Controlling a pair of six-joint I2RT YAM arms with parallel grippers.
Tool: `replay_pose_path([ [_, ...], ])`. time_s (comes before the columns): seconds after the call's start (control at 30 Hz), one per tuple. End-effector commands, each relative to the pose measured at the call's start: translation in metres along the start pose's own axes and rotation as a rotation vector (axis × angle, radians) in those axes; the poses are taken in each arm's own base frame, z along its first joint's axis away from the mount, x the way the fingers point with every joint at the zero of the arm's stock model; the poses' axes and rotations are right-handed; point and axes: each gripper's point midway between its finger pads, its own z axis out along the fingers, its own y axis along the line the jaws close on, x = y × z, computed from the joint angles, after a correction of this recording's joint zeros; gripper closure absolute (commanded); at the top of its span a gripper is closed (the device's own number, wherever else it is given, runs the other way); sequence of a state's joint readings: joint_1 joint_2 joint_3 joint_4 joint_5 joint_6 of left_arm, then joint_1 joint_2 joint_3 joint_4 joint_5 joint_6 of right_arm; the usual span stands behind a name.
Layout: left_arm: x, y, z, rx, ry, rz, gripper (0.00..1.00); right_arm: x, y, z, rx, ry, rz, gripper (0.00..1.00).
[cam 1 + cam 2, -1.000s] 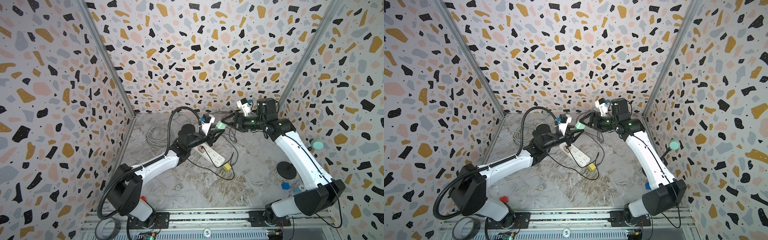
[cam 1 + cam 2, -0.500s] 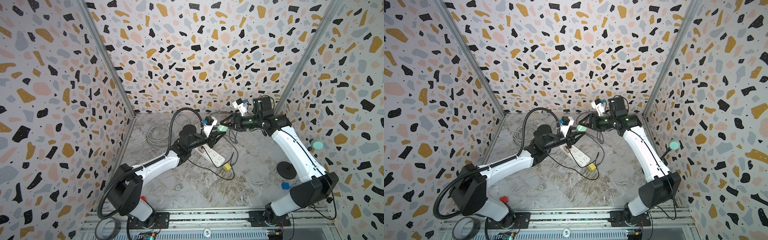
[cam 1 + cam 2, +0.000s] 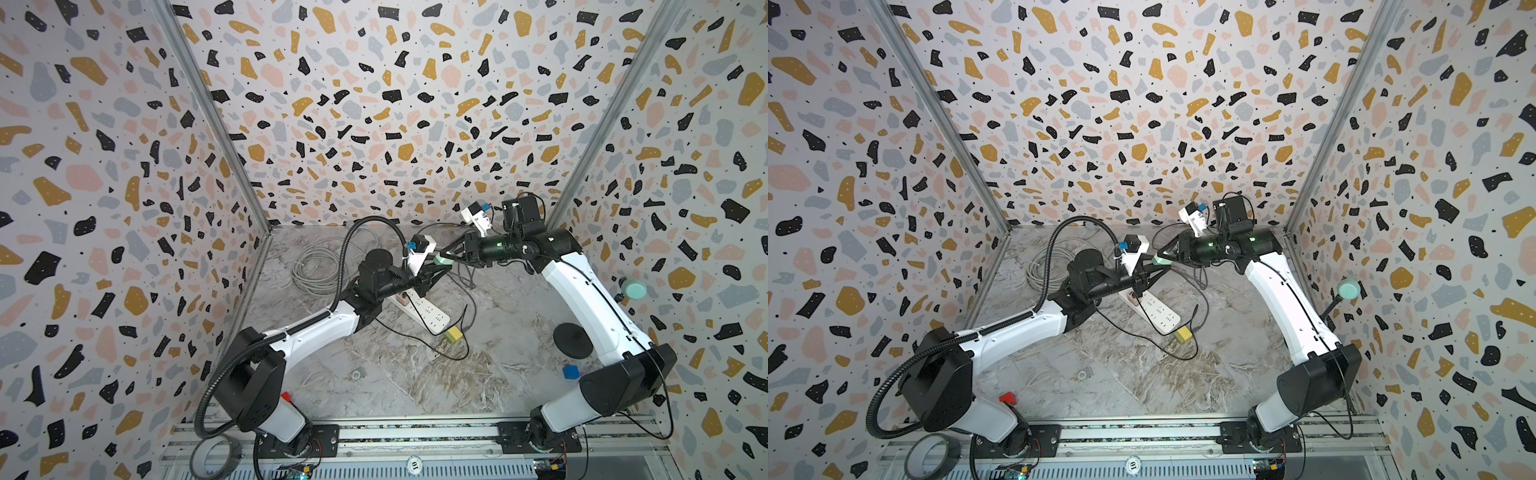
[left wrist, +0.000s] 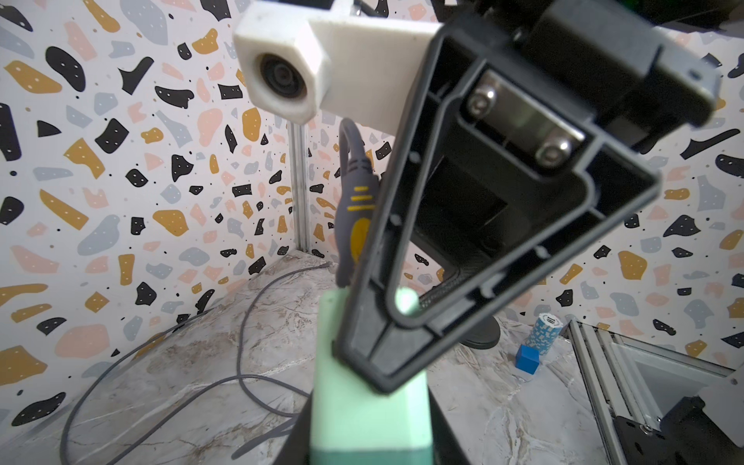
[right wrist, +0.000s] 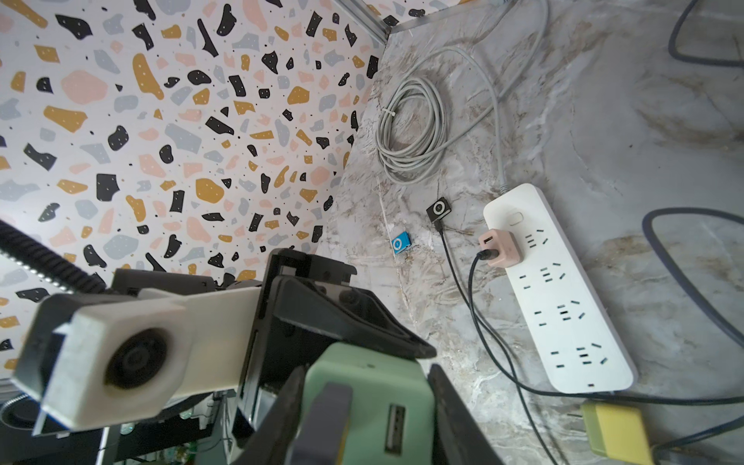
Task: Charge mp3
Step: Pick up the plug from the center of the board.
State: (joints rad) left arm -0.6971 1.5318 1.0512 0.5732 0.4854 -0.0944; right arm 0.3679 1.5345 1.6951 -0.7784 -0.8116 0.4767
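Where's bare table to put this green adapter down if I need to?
Bare: front-centre table, bordered by the yellow adapter, blue cube and front rail. Crowded: around the power strip, and the grey cable coil at back left.

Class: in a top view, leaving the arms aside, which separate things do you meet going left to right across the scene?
coiled grey cable → white power strip → black round base → teal knob
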Motion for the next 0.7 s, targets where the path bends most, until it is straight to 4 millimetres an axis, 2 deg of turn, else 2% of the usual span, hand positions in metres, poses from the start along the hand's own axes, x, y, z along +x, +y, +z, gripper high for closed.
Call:
replay_pose_path([
  [0.0, -0.012, -0.007, 0.000, 0.018, -0.035, 0.036, 0.99, 0.005, 0.023, -0.002, -0.071, 0.028, -0.043, 0.76],
  [0.13, -0.009, -0.002, 0.000, -0.018, -0.024, 0.040, 0.95, 0.007, 0.023, -0.002, -0.075, 0.028, -0.054, 0.96],
  [0.17, -0.009, 0.001, -0.001, -0.030, -0.025, 0.034, 0.89, 0.007, 0.024, -0.003, -0.074, 0.027, -0.059, 1.00],
  [0.23, -0.008, 0.009, -0.001, -0.075, -0.022, -0.003, 0.56, 0.004, 0.022, -0.007, -0.043, 0.000, -0.081, 1.00],
  [0.3, -0.006, 0.020, -0.003, -0.122, 0.001, -0.056, 0.45, -0.003, 0.012, -0.012, 0.046, -0.048, -0.113, 1.00],
  [0.37, -0.004, 0.041, -0.012, -0.221, 0.034, -0.153, 0.35, -0.009, -0.012, -0.021, 0.207, -0.098, -0.127, 1.00],
  [0.47, 0.000, 0.066, -0.036, -0.348, 0.102, -0.276, 0.31, -0.012, -0.074, -0.040, 0.545, -0.118, -0.117, 1.00],
  [0.53, 0.003, 0.076, -0.060, -0.449, 0.135, -0.343, 0.26, -0.007, -0.110, -0.045, 0.711, -0.096, -0.129, 1.00],
  [0.6, 0.001, 0.078, -0.081, -0.512, 0.123, -0.397, 0.21, -0.005, -0.124, -0.035, 0.733, -0.087, -0.140, 1.00],
  [0.67, -0.008, 0.080, -0.106, -0.600, 0.097, -0.417, 0.13, -0.004, -0.120, -0.012, 0.691, -0.082, -0.175, 1.00],
])
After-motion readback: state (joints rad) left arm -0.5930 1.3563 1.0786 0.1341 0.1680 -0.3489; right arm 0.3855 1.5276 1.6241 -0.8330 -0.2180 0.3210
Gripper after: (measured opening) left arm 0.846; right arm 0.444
